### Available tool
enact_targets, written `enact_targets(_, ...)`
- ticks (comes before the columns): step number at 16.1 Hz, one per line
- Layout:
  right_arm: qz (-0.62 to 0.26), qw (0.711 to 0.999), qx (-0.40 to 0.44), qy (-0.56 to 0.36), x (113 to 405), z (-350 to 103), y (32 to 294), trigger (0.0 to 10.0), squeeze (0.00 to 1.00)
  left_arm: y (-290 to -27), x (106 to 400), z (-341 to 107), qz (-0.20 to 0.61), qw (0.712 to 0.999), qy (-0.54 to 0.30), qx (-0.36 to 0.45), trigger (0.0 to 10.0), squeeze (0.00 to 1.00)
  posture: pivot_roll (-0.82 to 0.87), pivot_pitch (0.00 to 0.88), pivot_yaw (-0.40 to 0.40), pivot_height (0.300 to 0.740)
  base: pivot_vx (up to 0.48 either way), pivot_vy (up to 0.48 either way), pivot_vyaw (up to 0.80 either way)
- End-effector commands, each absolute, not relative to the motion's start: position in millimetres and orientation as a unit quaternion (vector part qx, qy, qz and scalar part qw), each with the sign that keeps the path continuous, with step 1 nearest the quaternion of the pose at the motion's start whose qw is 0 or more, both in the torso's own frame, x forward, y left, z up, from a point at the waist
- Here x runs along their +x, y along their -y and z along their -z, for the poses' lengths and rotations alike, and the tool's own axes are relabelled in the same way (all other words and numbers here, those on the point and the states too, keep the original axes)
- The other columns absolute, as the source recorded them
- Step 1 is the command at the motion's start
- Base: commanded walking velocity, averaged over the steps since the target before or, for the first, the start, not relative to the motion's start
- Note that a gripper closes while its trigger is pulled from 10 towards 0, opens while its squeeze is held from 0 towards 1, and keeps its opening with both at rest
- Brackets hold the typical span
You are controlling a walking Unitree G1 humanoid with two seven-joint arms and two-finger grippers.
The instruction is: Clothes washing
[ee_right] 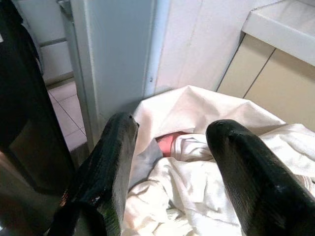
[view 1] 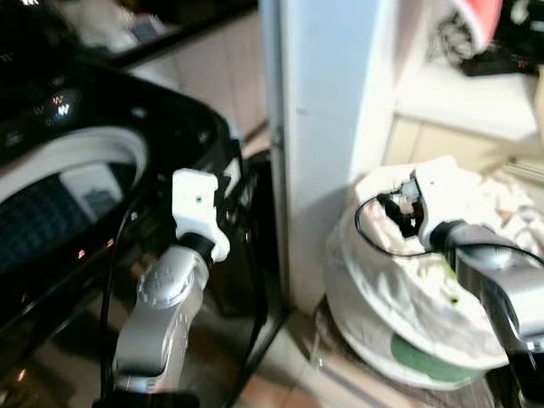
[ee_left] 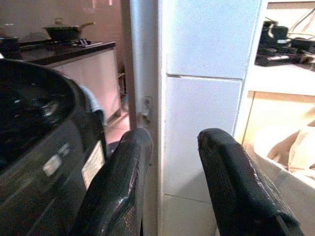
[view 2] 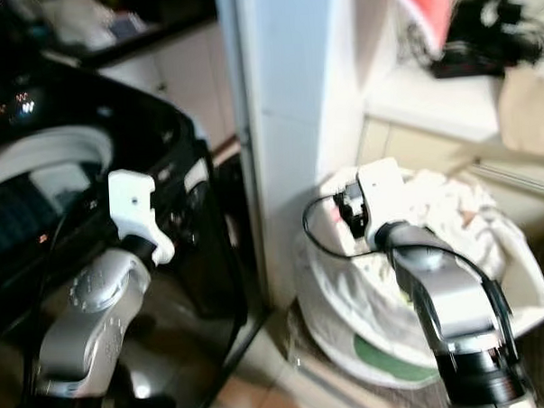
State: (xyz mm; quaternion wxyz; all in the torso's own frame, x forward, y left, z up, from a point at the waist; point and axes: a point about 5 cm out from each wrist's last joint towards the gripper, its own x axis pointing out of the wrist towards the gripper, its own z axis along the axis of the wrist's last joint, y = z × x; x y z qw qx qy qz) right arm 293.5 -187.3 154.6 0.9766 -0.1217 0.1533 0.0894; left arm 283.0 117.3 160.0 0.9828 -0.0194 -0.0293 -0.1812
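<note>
Hovering over the laundry basket (view 1: 386,339), right gripper (ee_right: 170,162) jaws released; left gripper (ee_left: 170,182) likewise

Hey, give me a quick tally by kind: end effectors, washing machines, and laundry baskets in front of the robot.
End effectors: 2, left end effector and right end effector, both open
Washing machines: 1, black washing machine
Laundry baskets: 1, white laundry basket holding pale clothes
Total: 4

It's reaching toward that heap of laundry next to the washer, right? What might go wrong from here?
The right gripper is open above the white clothes, which lie tangled, so one pull might drag several out. A white pillar stands between the laundry basket and the black washing machine, so a carried garment could snag on it.
</note>
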Motion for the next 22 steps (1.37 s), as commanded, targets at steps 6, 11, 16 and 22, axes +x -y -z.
enact_targets(6,-0.102,0.976,-0.125,-0.144,292.5,-157.0,179.7,10.0,0.0,-122.2,283.7,-158.6,0.174,0.984,0.024,-0.013,10.0,0.0,-0.11,0.0,0.076,0.74,0.291,0.0,0.0)
enact_targets(11,-0.104,0.976,-0.118,-0.148,290.1,-156.4,179.6,10.0,0.0,-120.3,283.6,-158.3,0.18,0.983,0.021,-0.012,10.0,0.0,-0.11,0.0,0.078,0.74,0.296,0.0,-0.43)
enact_targets(16,-0.106,0.976,-0.118,-0.15,289.7,-155.7,178.8,10.0,0.0,-120.7,283.4,-158.3,0.18,0.983,0.021,-0.011,10.0,0.0,-0.11,0.001,0.079,0.74,0.296,0.0,0.0)
enact_targets(22,-0.114,0.975,-0.108,-0.16,287.2,-153.1,177.2,10.0,0.0,-121.1,282.7,-157.8,0.181,0.983,0.019,-0.011,10.0,0.0,-0.11,0.002,0.078,0.74,0.295,0.0,-0.39)
